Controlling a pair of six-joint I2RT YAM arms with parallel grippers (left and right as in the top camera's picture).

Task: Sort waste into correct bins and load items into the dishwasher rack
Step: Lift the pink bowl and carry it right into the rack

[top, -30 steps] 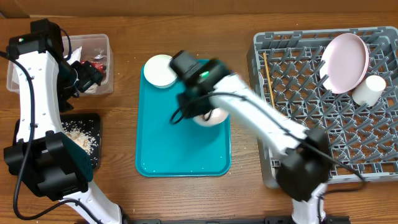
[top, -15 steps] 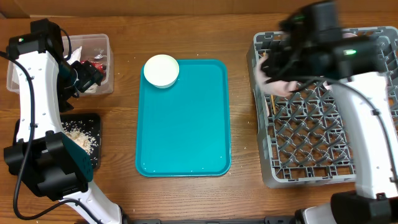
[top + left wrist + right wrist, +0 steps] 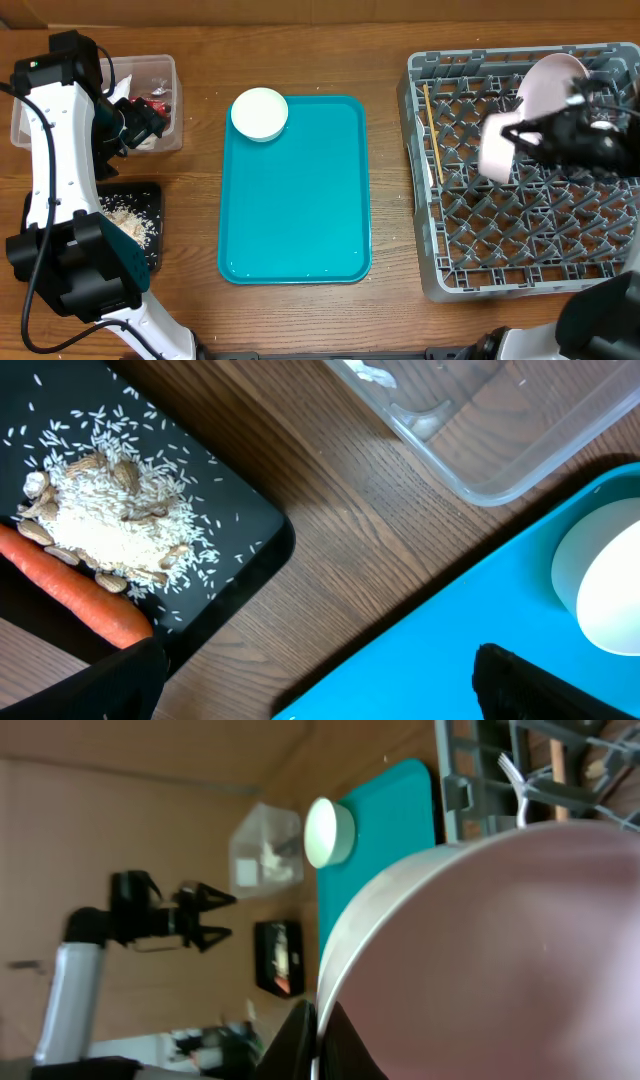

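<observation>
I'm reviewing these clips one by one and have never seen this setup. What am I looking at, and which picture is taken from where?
This is a robot with two arms, each ending in a two-finger gripper, at a wooden table. The wide picture looks straight down from above. The other two come from a camera on each wrist.

In the middle lies a teal tray with one white bowl on it. At left, a clear tub holds a red wrapper, and a black tray holds rice-like scraps and a carrot. At right, the grey rack holds a plate and chopsticks.

The left gripper is open and empty, near the tub. The right gripper pinches the rim of a pinkish bowl over the rack.
</observation>
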